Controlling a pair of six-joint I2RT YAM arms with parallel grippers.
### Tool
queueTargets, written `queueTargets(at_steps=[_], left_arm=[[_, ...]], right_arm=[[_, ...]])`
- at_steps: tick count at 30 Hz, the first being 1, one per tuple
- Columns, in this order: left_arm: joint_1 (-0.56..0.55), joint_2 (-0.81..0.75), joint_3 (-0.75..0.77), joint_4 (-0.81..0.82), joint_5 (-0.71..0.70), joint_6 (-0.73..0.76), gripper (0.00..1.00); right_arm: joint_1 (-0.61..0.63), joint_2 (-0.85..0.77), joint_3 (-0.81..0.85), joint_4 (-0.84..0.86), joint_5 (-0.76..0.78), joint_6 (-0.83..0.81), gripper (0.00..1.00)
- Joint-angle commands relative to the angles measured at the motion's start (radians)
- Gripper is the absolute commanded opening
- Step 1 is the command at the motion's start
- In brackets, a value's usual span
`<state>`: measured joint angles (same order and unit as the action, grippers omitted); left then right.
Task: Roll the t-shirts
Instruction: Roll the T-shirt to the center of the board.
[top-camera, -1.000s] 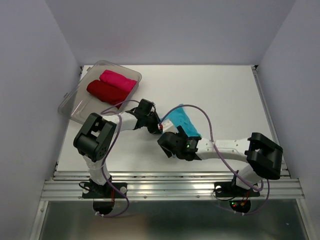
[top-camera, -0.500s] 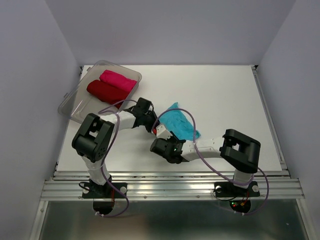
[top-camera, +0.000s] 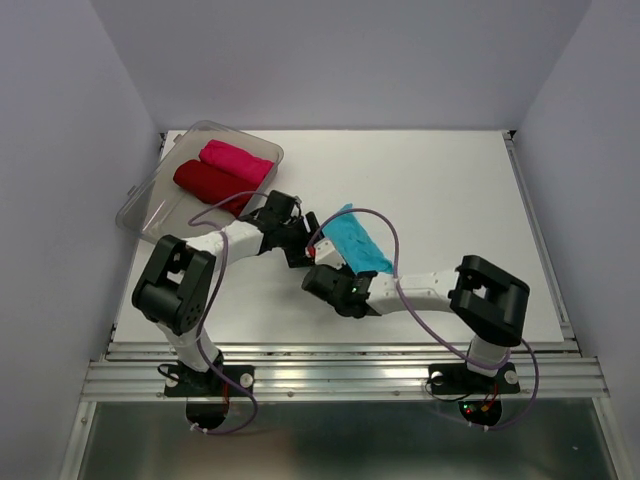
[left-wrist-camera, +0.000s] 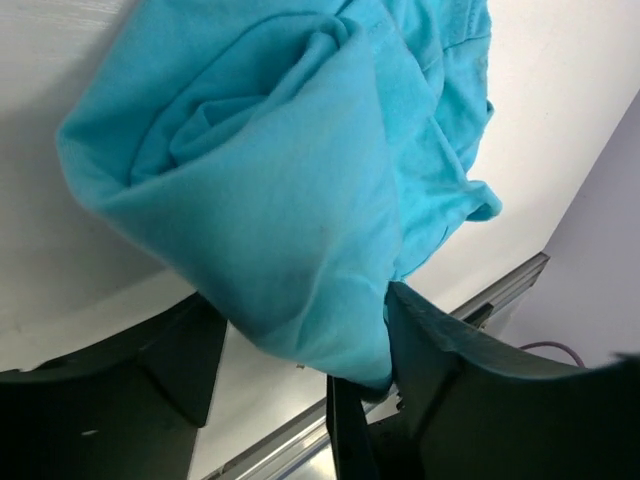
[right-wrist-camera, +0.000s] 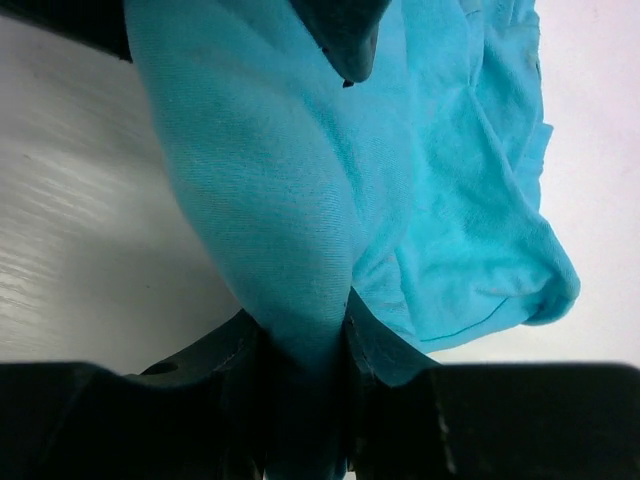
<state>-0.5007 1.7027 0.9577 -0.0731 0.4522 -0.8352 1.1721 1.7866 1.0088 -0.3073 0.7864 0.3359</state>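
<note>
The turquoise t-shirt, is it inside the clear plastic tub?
No, the turquoise t-shirt is on the white table, outside the clear plastic tub.

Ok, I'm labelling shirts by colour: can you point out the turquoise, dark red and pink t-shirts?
turquoise t-shirt (top-camera: 356, 241), top external view, middle of the cloth.
dark red t-shirt (top-camera: 208, 184), top external view, middle of the roll.
pink t-shirt (top-camera: 236, 160), top external view, middle of the roll.

Tub (top-camera: 150, 215) sits far left on the desk (top-camera: 450, 200), toward the back. Two t-shirts in it, side by side & touching: front t-shirt (top-camera: 212, 184), back t-shirt (top-camera: 236, 161). Third t-shirt (top-camera: 358, 243) lies mid-desk, right of the tub, well apart. Left gripper (top-camera: 312, 248) at its left end, right gripper (top-camera: 330, 262) just in front, both on it.
</note>
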Motion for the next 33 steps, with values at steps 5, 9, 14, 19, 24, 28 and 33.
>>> queueTargets(at_steps=[5, 9, 14, 19, 24, 28, 33], left_arm=[[0.039, -0.147, 0.038, -0.125, -0.023, 0.110, 0.77], [0.060, -0.205, 0.050, -0.165, -0.041, 0.136, 0.77], [0.091, -0.252, 0.069, -0.192, -0.059, 0.156, 0.77], [0.094, -0.258, 0.076, -0.192, -0.061, 0.159, 0.78], [0.091, -0.247, 0.087, -0.180, -0.040, 0.166, 0.77], [0.090, -0.223, 0.108, -0.180, -0.033, 0.177, 0.77], [0.076, -0.175, 0.145, -0.168, -0.020, 0.188, 0.76]], right_arm=[[-0.150, -0.125, 0.019, 0.082, -0.433, 0.018, 0.01], [-0.221, -0.156, 0.007, 0.112, -0.532, 0.038, 0.01], [-0.311, -0.171, -0.033, 0.171, -0.742, 0.078, 0.01], [-0.440, -0.193, -0.084, 0.283, -0.996, 0.164, 0.01], [-0.554, -0.185, -0.134, 0.411, -1.200, 0.255, 0.01], [-0.624, -0.164, -0.165, 0.497, -1.375, 0.346, 0.01], [-0.695, -0.132, -0.213, 0.632, -1.501, 0.457, 0.01]])
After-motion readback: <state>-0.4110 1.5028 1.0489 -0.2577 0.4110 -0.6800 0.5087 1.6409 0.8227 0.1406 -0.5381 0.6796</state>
